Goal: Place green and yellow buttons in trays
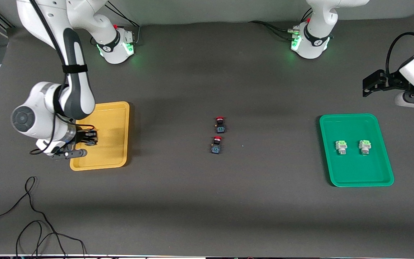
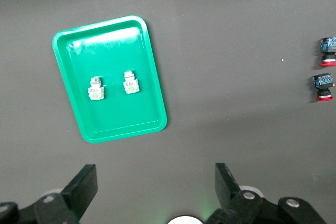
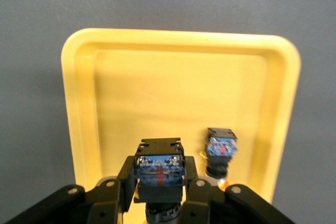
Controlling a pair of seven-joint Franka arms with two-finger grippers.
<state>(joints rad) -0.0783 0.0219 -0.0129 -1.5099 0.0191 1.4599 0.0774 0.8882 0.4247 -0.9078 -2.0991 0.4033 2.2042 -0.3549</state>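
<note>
Black-bodied button (image 3: 159, 170) (cap hidden) clamped in right end effector (image 3: 159, 184) over yellow tray (image 3: 173, 82); left end effector (image 2: 155, 190) wide.

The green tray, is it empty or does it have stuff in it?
Not empty. The shallow green plastic tray holds two pale-green-capped grey buttons, lying side by side: one and another. The left wrist view shows both inside its rim too.

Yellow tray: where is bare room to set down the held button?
The yellow tray is bare toward its rim away from the right end effector, which is shut on a button. Crowded only near the lying button.
</note>
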